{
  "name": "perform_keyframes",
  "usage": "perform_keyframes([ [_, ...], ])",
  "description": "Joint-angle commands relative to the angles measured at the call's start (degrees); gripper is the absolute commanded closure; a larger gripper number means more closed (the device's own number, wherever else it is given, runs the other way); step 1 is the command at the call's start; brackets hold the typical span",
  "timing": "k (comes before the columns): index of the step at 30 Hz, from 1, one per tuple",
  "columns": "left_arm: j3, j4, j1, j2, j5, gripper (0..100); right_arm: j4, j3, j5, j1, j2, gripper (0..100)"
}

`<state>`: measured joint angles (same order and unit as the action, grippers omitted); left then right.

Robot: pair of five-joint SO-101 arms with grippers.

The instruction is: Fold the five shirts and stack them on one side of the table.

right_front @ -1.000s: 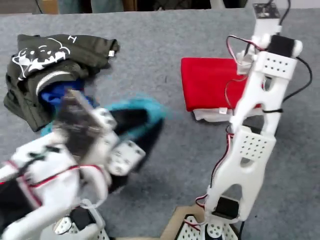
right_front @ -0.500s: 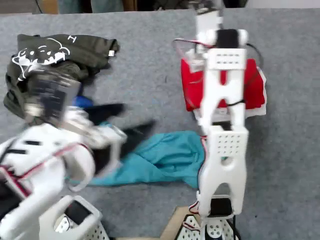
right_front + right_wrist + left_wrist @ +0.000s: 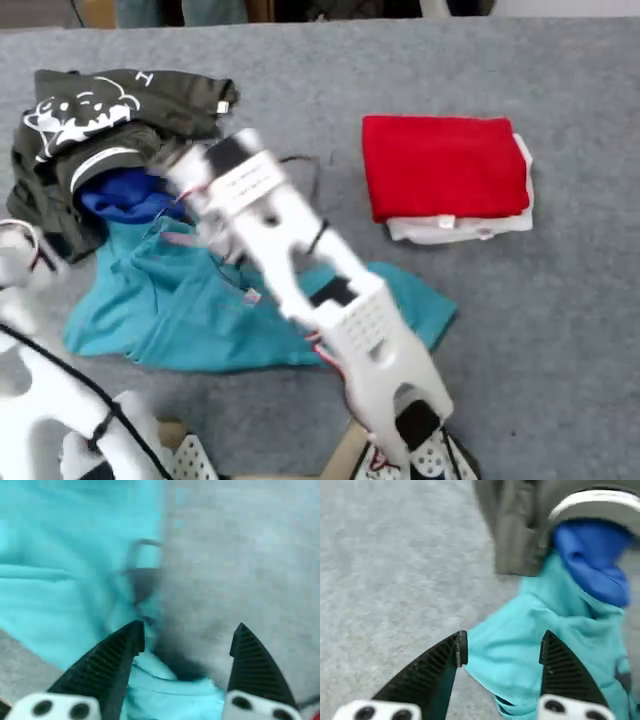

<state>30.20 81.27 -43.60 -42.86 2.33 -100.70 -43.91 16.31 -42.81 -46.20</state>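
Left gripper (image 3: 503, 649) gapes empty, the teal shirt (image 3: 570, 635) lying between its tips. Right gripper (image 3: 188, 635) also gapes, the shirt's edge under one jaw.

The teal shirt (image 3: 170, 320) now lies spread (right arm (image 3: 290, 240) swung over it).

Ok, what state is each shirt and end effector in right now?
teal shirt: unfolded, spread out rumpled.
red shirt: folded, topping the stack.
white shirt: folded, beneath the red.
dark green shirt: crumpled.
blue shirt: bunched, partly under it.
left end effector: open, empty.
right end effector: open, empty.
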Motion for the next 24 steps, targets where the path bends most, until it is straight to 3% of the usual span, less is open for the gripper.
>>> perform_keyframes([
  [1,2.4,-3.0,-4.1,0.1,-0.7,75,1.2,2.2,-0.3,-4.0,3.5,73.8],
  [6,6.8,-5.5,-5.4,0.1,-0.7,75,4.5,7.5,-0.3,-4.1,3.6,98.3],
  [15,7.5,-6.2,-5.1,0.1,-0.7,75,-0.5,4.9,-0.3,1.5,5.3,98.5],
  [24,7.5,-6.3,-4.6,0.2,-0.6,75,-0.5,10.5,0.1,11.1,23.3,98.5],
])
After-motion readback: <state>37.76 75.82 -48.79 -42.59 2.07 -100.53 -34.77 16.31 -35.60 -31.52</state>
